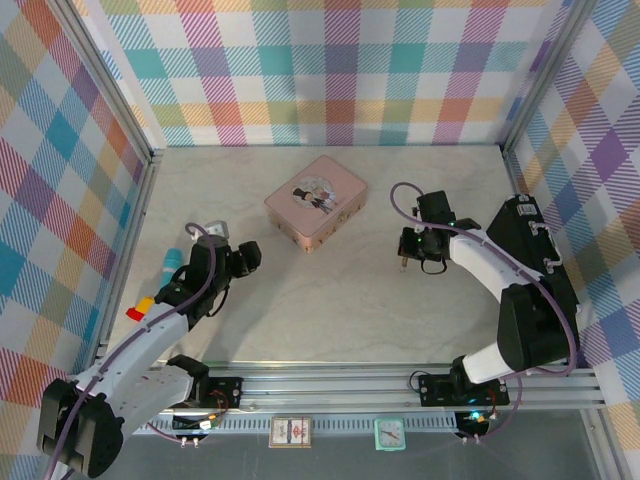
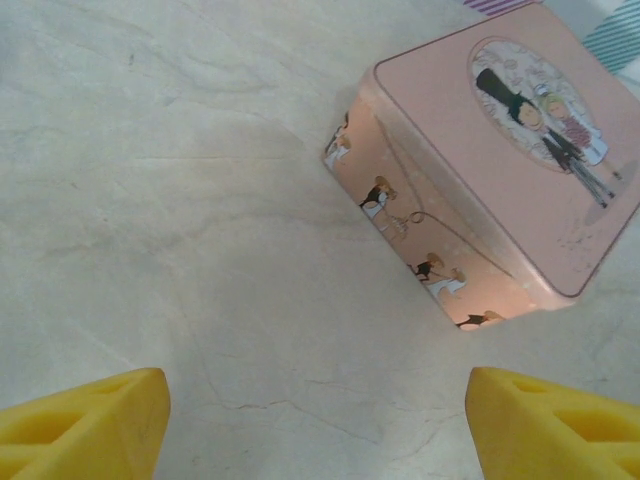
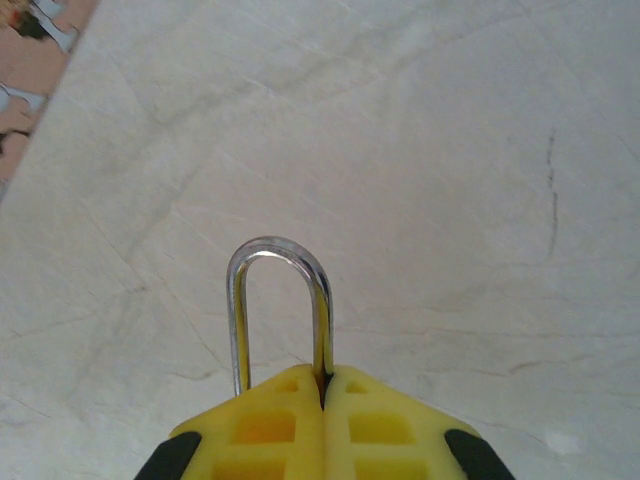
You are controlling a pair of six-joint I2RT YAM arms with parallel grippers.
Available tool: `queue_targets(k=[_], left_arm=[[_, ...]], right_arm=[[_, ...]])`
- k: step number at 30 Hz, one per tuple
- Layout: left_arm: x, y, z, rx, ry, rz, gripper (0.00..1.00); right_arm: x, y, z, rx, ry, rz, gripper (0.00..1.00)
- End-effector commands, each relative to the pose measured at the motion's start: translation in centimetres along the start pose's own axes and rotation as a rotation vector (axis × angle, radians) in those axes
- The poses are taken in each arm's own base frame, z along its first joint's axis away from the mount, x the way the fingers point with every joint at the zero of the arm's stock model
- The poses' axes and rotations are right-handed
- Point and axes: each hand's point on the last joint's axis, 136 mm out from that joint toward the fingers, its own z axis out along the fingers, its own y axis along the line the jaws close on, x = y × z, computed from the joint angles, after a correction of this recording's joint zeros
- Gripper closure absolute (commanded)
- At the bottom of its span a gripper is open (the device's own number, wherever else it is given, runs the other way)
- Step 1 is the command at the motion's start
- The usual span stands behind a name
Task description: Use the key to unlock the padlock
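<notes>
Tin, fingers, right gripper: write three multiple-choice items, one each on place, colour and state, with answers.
1. The tin lies: A mid-table toward the back wall; B at the near edge; C in a gripper.
2. The left gripper has fingers coloured: A yellow; B blue; C grey.
3. The right gripper is: A wide open; B shut on the padlock; C shut, empty.
Answers: A, the top view shows it there; A, both tips show yellow; B, the shackle rises from between its closed fingers.
</notes>
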Motion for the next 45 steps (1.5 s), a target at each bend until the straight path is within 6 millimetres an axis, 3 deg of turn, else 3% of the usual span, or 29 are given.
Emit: queue_targets(k=[1, 12, 18, 22, 35, 45], left_arm=[[0.2, 1.5, -0.6, -0.056, -0.007, 0.037, 0.22], [0.3, 2.6, -2.3, -0.061, -0.064, 0.063, 0.21], [0.7, 2.3, -2.2, -0.027, -0.07, 0.071, 0.2], [0.8, 2.0, -2.1, -0.006, -0.075, 0.073, 0.12], [0.9, 2.1, -1.9, -0.003, -0.084, 0.083, 0.1], [0.9, 2.1, -1.8, -0.005, -0.082, 0.084, 0.09]], right_arm=[[1.0, -1.1, -1.1, 0.06, 0.036, -0.055, 1.0], [3.1, -3.4, 0.4, 0.166, 0.128, -0.071, 1.0], [4.0, -3.9, 1.3, 0.191, 0.174, -0.066, 1.0], [4.7, -4.2, 2.2, 0.199, 0.212, -0.063, 1.0], [5.1, -4.5, 3.7, 0.223, 0.275, -0.064, 1.0], [5.2, -4.3, 3.7, 0.221, 0.281, -0.084, 0.9]])
